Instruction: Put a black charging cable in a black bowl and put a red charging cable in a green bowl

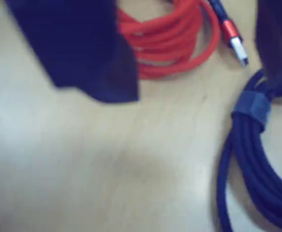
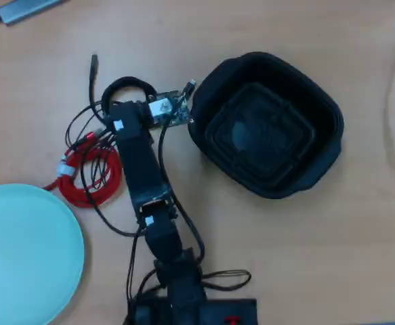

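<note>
In the wrist view my gripper (image 1: 194,87) is open, one dark jaw at the upper left and the other at the upper right edge. The red charging cable (image 1: 172,41) lies coiled on the table between them, partly covered by the left jaw, its silvery plug (image 1: 238,48) pointing down and slightly right. The black charging cable (image 1: 249,159) is coiled at the right, bound by a dark strap. From overhead, the gripper (image 2: 116,112) hangs over the black coil (image 2: 126,84), with the red coil (image 2: 89,177) just left of the arm. The black bowl (image 2: 326,108) sits to the right, the green bowl (image 2: 21,250) at the lower left.
The arm's base (image 2: 183,308) and its loose thin wires (image 2: 217,277) are at the bottom centre. A grey flat device (image 2: 28,8) lies at the top left edge. Bare wooden table (image 2: 305,257) stretches below the black bowl.
</note>
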You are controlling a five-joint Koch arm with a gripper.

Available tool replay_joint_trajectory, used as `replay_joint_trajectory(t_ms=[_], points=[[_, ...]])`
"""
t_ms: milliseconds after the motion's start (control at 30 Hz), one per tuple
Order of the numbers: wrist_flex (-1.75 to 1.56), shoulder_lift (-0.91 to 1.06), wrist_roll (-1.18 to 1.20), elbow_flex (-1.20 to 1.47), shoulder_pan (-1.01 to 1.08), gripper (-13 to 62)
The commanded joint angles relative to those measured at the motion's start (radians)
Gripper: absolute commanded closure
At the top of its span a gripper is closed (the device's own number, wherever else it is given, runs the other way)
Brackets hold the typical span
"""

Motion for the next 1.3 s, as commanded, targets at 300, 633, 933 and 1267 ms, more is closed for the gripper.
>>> replay_joint_trajectory(t_ms=[300,633,933,1267], points=[[0.067,-0.163,0.015,-0.290,-0.018,19.9],[0.061,-0.279,0.017,-0.311,-0.038,16.4],[0.061,-0.399,0.023,-0.430,-0.097,16.6],[0.061,-0.440,0.103,-0.453,-0.100,14.7]])
